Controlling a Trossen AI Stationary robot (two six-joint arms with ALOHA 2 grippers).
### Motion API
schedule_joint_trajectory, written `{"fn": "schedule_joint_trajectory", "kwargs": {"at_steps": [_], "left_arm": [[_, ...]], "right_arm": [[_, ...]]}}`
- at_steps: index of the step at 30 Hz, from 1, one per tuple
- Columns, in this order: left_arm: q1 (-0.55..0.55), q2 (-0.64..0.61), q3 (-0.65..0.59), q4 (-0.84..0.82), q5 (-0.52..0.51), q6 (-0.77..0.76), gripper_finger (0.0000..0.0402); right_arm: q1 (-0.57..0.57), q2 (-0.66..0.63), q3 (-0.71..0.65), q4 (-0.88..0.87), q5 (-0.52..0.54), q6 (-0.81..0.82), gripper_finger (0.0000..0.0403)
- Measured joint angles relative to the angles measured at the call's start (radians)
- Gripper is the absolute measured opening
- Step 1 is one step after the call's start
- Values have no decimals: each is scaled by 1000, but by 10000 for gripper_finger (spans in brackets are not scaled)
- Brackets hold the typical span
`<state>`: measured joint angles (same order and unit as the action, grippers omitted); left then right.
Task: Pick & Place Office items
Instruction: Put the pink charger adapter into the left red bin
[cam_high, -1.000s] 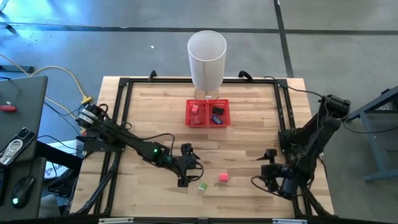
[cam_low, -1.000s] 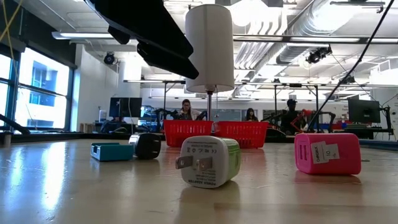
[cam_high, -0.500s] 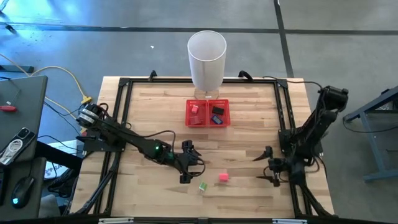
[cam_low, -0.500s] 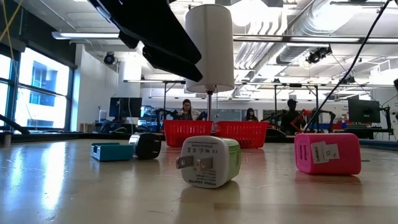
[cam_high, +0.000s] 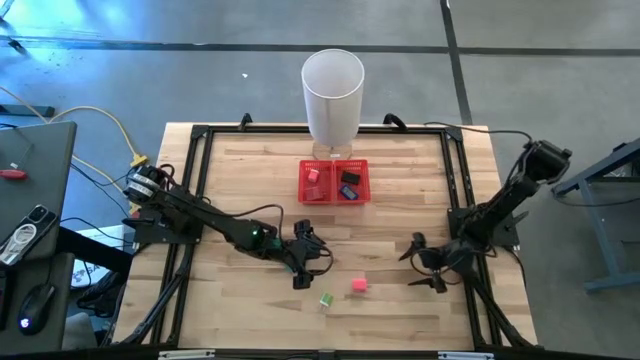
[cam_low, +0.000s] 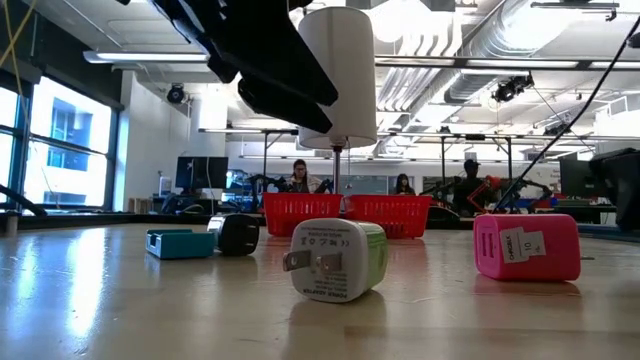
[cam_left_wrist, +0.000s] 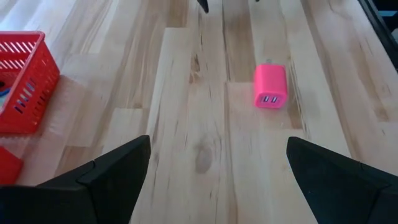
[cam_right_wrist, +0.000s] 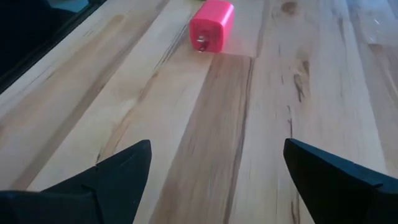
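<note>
The pink piece (cam_high: 359, 285) lies flat on the wooden table between my two grippers and also shows in the left wrist view (cam_left_wrist: 270, 86) and the right wrist view (cam_right_wrist: 211, 25). A green-white piece (cam_high: 326, 299) lies near it, resting on its side (cam_low: 335, 260). A teal piece (cam_low: 180, 243) and a dark piece (cam_low: 238, 234) rest on the table farther back in the low view. My left gripper (cam_high: 305, 258) is open, left of the pink piece. My right gripper (cam_high: 420, 262) is open, right of it. Neither touches anything.
The red mesh two-compartment tray (cam_high: 334, 182) sits at the table's far middle with several small pieces in it. The tall white cylinder bin (cam_high: 333, 95) stands just behind it. A black frame (cam_high: 190, 200) runs along the table's sides. People sit far off in the room (cam_low: 300, 177).
My right gripper has lowered toward the table top and stayed open. My left gripper has edged toward the table's right. The pieces have not moved.
</note>
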<state>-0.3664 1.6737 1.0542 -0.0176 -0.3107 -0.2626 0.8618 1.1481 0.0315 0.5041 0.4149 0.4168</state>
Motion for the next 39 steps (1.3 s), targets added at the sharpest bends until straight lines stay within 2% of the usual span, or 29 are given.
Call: {"fn": "schedule_joint_trajectory", "kwargs": {"at_steps": [8, 14, 18, 25, 32, 39], "left_arm": [[0, 0, 0, 1, 0, 0, 367], [0, 0, 0, 1, 0, 0, 367], [0, 0, 0, 1, 0, 0, 367], [0, 0, 0, 0, 0, 0, 367], [0, 0, 0, 0, 0, -12, 367], [0, 0, 0, -2, 1, -32, 367]], "right_arm": [[-92, 2, 0, 34, -127, -77, 353], [-100, 52, 0, 69, -123, -89, 353], [-99, 111, 0, 153, -106, -118, 353], [-120, 256, 0, 303, -112, -122, 353], [-194, 437, 1, 509, -216, -157, 353], [-242, 619, 10, 721, -262, -170, 353]]}}
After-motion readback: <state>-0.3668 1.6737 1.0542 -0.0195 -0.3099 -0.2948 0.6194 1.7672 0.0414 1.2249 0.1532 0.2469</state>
